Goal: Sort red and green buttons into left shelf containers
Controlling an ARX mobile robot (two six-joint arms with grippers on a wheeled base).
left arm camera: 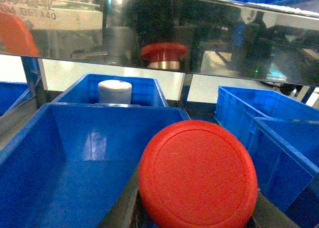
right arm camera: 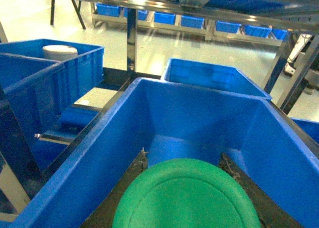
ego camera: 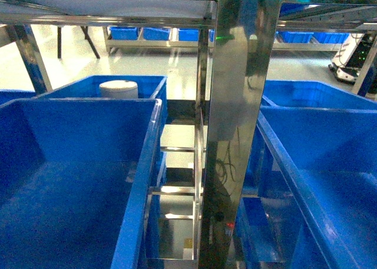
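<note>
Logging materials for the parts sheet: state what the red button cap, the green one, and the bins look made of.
Red button cap: apparently matte plastic, an even colour with a faint moulded ring. Green button cap: seemingly the same smooth matte plastic. Blue bins: glossy moulded plastic, light streaks on the inner walls. Each cap sits between dark tool fingers.

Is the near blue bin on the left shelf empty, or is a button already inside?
Cannot tell fully. The near left bin shows only bare blue floor where visible, but the red button covers its near right corner.
</note>
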